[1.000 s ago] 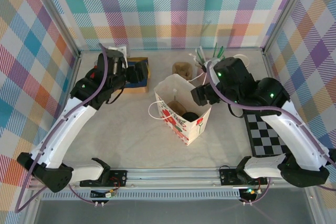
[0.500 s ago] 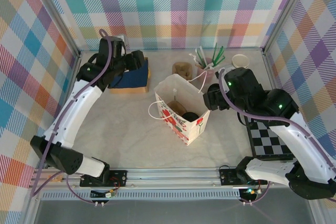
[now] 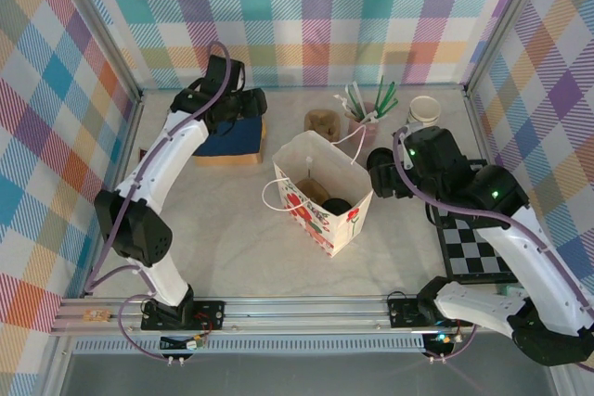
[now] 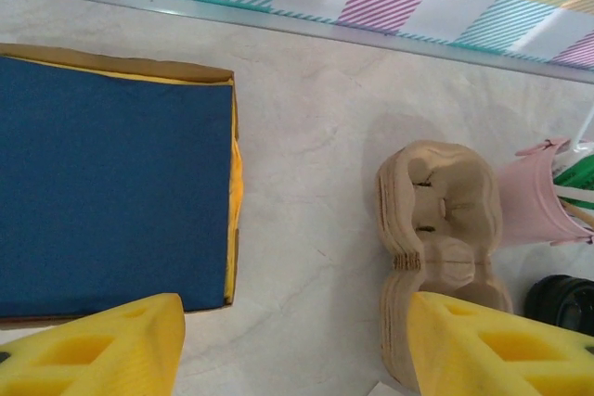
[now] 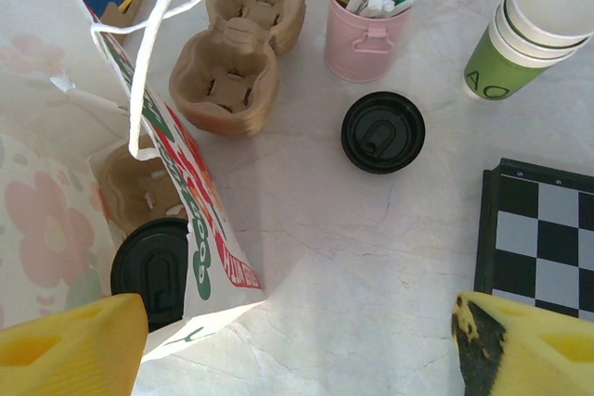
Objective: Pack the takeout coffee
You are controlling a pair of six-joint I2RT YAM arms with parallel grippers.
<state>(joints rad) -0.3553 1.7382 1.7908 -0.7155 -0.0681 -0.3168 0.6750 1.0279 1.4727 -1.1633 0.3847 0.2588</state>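
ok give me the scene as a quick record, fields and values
bag: upright, open, mid table
coffee: inside bag, black lid on, carrier beside it
carriers: brown stack behind bag
loose lid: on table, right of bag
straw pot: pink, next to carriers
cups: lidless stack, far right
left gripper: open, empty, between blue box and carriers
right gripper: open, empty, just right of bag
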